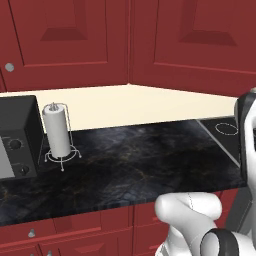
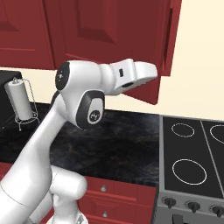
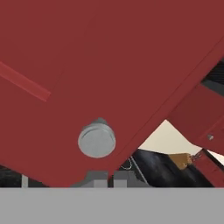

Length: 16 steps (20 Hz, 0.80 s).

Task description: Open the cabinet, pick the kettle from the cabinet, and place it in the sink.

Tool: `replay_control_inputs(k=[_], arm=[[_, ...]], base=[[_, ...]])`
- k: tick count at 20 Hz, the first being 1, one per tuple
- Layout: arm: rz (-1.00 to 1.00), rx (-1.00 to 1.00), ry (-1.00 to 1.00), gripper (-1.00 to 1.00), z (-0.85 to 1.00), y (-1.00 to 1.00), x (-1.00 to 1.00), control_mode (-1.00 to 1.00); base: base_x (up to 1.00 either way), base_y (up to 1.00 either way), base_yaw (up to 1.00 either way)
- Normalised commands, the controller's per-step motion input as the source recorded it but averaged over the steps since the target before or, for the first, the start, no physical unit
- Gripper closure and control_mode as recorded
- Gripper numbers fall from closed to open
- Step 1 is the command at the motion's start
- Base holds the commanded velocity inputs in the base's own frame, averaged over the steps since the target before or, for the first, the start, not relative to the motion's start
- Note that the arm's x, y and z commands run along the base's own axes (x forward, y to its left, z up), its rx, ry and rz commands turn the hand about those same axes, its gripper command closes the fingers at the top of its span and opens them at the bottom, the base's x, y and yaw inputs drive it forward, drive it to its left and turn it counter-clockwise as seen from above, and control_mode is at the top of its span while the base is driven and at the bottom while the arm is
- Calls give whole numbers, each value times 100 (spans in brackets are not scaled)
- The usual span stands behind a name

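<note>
While the arm reaches up to the wall units, the gripper [image 3: 108, 178] sits with its 2 finger tips close together, a narrow gap showing between them, just below the round silver knob [image 3: 97, 139]. The tips do not enclose the knob; whether they touch it cannot be told from the hand view. The knob is mounted near the lower corner of the cabinet [image 3: 100, 65] door, whose red panel tilts across most of that view.

In the right base view the white hand [image 2: 131, 75] points at the lower edge of the cabinet door [image 2: 151, 52], which stands swung out from the cabinet front, its edge facing the room. The elbow of the arm [image 2: 81, 94] hangs over the dark marbled counter [image 2: 122, 144].

To the right of the counter, a black cooktop [image 2: 192, 153] carries white ring markings, with a row of dark dials below its front edge. At the left of the counter stands a paper towel holder [image 1: 58, 132], upright on a wire base, and just beside it on the left is a dark microwave [image 1: 16, 135] with 2 dials. Red under-counter drawers [image 2: 109, 194] with small silver knobs run below the counter edge.

Below the door edge in the hand view, a small brown object [image 3: 179, 159] rests on the counter; its kind cannot be determined.
</note>
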Motion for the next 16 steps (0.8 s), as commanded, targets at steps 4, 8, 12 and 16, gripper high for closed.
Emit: replay_control_inputs(k=[4, 8, 12, 16], arm=[[-6, -2, 0, 100, 25, 7, -32, -100], [-1, -2, 0, 100, 25, 13, -33, -100], [0, 0, 0, 100, 17, 16, -31, -100], [0, 13, 0, 100, 13, 0, -23, -100]], base=[[0, 0, 0], [0, 0, 0], [0, 0, 0], [0, 0, 0]])
